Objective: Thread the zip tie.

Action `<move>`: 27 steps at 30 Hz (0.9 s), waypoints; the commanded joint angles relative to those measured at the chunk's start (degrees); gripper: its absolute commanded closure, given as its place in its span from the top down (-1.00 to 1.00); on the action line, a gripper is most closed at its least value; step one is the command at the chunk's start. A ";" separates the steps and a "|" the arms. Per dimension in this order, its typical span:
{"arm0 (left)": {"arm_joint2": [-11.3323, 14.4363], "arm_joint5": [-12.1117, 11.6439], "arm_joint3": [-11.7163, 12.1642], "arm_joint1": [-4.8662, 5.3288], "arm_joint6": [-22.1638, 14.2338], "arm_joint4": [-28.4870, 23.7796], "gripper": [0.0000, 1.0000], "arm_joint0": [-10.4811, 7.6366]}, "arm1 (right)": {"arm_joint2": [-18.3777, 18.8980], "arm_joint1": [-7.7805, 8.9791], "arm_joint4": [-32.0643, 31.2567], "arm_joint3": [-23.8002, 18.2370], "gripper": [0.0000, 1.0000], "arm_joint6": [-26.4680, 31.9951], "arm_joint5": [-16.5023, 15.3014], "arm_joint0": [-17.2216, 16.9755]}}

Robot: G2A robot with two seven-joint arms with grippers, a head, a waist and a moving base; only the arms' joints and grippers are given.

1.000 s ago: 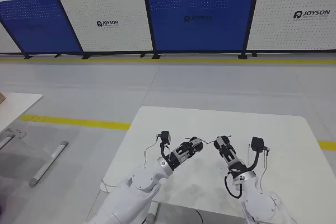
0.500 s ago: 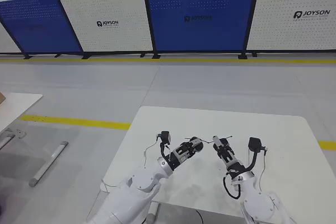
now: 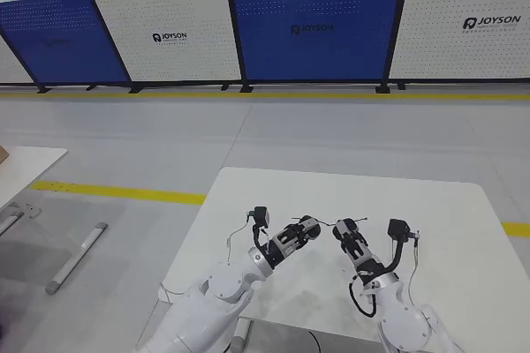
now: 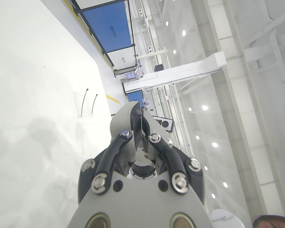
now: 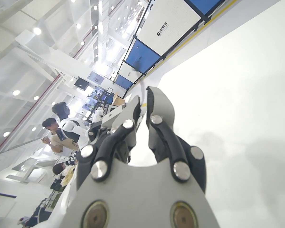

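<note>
Zip tie (image 4: 141,127): held off the table (image 3: 424,203), clamped in the left end effector (image 4: 139,114), whose jaws are closed tight on the strip. What looks like the small head block sits near the jaw tips. The right end effector (image 5: 143,96) stands narrow, with a pale, blurred strip coming out past its tips. This is judged to be the tail of the same tie, but the pictures do not settle that.

Position: in the top view both end effectors hang over the middle of the table. The right one is close at 3 o'clock of the left, and they are not touching.

Orientation: at the left end effector the strip is seen edge-on, with its long axis along the jaws and the head end pointing outward. At the right end effector the strip carries on the line of the jaws and points away from the wrist. In the top view a thin dark line by the right end effector runs roughly from 9 to 3 o'clock.

Step in hand, as judged: lining up the tail with the head; insertion is not yet made.

Next move calls for: a small closing motion with the tail tip aimed squarely at the head slot. The tail needs to be flat side on and kept from bending away.

Other items: two spare ties (image 4: 84,102) lie side by side on the table, well apart from the work.
</note>
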 commanded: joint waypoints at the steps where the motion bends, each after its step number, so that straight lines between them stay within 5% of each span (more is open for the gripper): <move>1: 0.00 0.00 0.00 0.00 0.00 0.00 -1.00 0.00 | 0.05 0.00 -0.30 -0.10 -1.00 -0.12 -0.08 -0.05; 27: 0.35 -0.48 -0.94 -0.16 -0.42 0.92 -1.00 0.57 | -0.86 -0.23 -1.19 1.02 -1.00 2.70 -0.56 1.10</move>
